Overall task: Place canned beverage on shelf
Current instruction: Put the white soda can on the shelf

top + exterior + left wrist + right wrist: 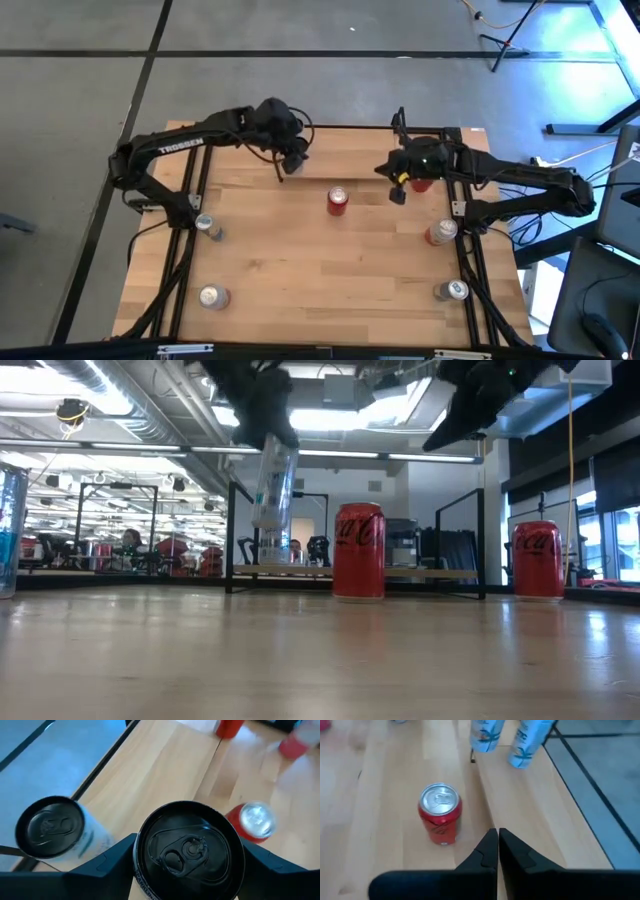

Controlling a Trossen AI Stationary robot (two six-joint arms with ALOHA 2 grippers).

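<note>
My left gripper (290,155) is closed around a pale-blue can with a black top (189,850), seen in the low view as a can (272,480) hanging above the far part of the table. The shelf (420,572), a light wood board with black uprights, runs along the far edge. A second black-topped can (50,827) stands close beside the held one. A red can (338,200) stands on its base at the table's middle. My right gripper (497,837) hovers shut and empty to the right of that red can (440,812). My left gripper pinches the can between its two fingers (110,857), one on each opposite side of the wall just under the top rim (137,860). The fingers slant downward at it. The can hangs clear of the table and shelf, nearly upright, its top up.
Another red can (537,558) stands near the shelf's right end, under my right arm. Silver-topped cans (208,227) (213,296) (452,290) and a red-and-white one (440,232) stand beside the black rails along both sides. Bare wood lies between them.
</note>
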